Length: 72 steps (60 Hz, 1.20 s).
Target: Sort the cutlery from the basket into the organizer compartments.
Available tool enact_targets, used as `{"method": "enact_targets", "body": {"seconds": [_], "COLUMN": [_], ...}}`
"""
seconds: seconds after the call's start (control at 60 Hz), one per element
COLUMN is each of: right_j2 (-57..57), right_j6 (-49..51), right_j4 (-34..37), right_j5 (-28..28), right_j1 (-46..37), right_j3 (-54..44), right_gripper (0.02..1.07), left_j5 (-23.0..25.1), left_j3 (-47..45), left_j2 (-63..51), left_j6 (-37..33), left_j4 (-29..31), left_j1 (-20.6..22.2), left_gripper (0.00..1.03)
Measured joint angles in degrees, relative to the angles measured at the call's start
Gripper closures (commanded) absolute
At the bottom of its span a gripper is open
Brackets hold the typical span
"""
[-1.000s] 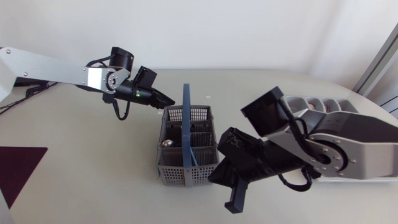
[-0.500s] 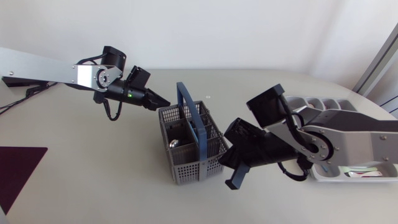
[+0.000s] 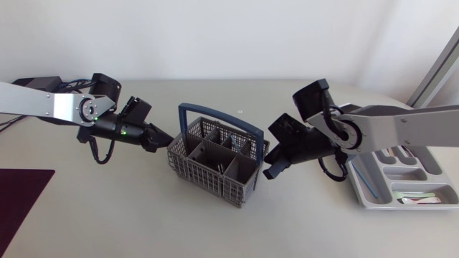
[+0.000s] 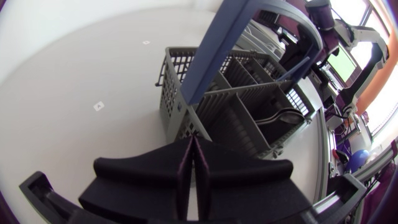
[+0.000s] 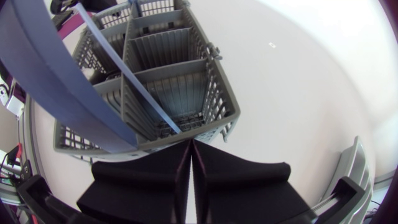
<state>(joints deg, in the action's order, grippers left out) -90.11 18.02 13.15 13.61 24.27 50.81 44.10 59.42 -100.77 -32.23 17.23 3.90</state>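
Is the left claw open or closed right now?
Shut. In its own wrist view the left claw has both fingers pressed together with no gap, and nothing is held between them.

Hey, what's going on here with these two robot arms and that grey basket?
Two robot arms flank a grey cutlery basket with a blue handle in the middle of the table. The left claw and the right claw are both shut, holding nothing, their tips right at opposite sides of the basket, as if steadying or nudging it. The organizer tray sits at the right arm's side, with some cutlery in it.
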Motion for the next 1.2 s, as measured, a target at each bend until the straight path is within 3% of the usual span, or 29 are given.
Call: {"method": "enact_targets", "body": {"seconds": [0.567,0.9,1.2], "right_j2": [-12.94,-14.29,-10.12], "right_j6": [-2.23,-2.62,-2.60], "right_j4": [-1.40,-1.81,-3.15], "right_j5": [-0.44,-0.48,-6.97], "right_j1": [-1.20,-1.95,-3.17], "right_j3": [16.79,17.99,11.82], "right_gripper": [1.01,1.01,0.98], "left_j5": [-0.22,-0.20,0.50], "left_j3": [-4.74,-3.85,-3.82], "left_j2": [4.74,3.96,4.79], "left_j6": [-0.85,-0.81,-0.83], "left_j4": [0.94,0.90,-1.25], "left_j1": [-2.84,-2.32,-5.11], "left_gripper": [1.00,1.00,1.00]}}
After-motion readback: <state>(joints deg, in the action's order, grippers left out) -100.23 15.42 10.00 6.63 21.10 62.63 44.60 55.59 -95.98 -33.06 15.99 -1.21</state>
